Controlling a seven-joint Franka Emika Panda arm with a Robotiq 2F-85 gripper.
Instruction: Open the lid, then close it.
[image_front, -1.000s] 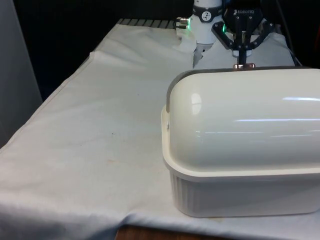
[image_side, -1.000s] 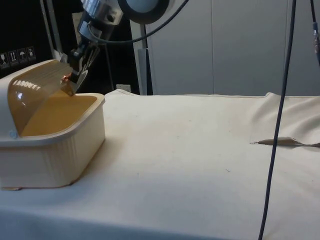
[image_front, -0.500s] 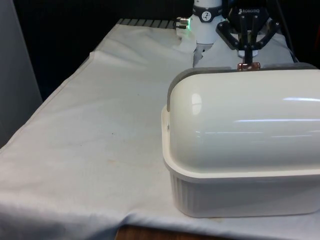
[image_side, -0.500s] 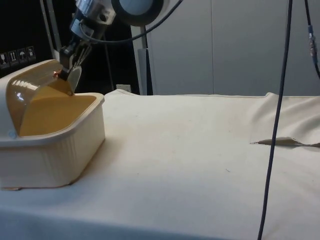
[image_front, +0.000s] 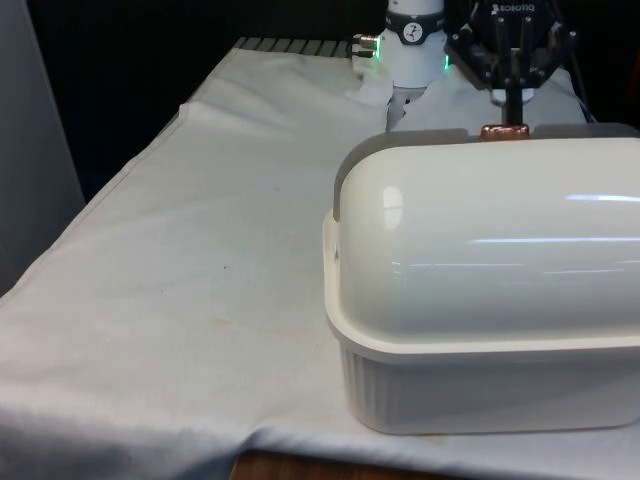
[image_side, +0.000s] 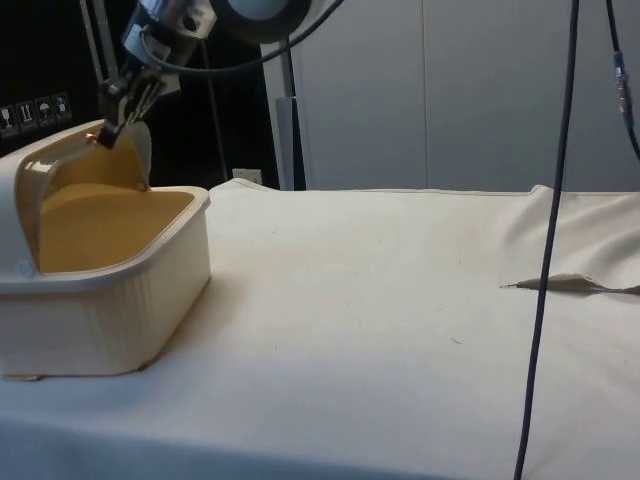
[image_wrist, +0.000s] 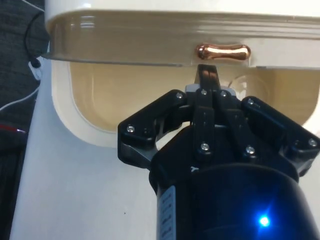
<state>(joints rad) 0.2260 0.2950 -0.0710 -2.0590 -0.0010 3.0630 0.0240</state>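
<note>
Hand (image_wrist: 207, 75) fingers are pressed together, closed on the underside of the copper handle (image_wrist: 222, 52), which sits on the front edge of the bread box's lid (image_wrist: 175, 35). From the wrist camera the handle lies just past the fingertips, touching them, with the lid's edge running across above the open mouth of the box and the cream inner wall showing beneath it.

From the side, the hand (image_side: 112, 128) comes down at a slant from above and meets the handle (image_side: 97, 137) at the lid's raised edge. That lid (image_side: 45, 165) is rolled well back over the top, so the tan interior lies open towards the bare stretch of tabletop (image_side: 400, 300). Its ribbed cream base (image_side: 120, 310) rests on the white cloth at the side view's left.

Seen from the front, the bread box (image_front: 480, 390) stands closest, at the front view's right, back turned to the camera and the glossy lid (image_front: 480, 230) domed over it. Beyond the lid's top edge the copper handle (image_front: 504, 130) peeks up, with the hand (image_front: 512, 108) directly above and behind it, fingers pointing down onto it.
</note>
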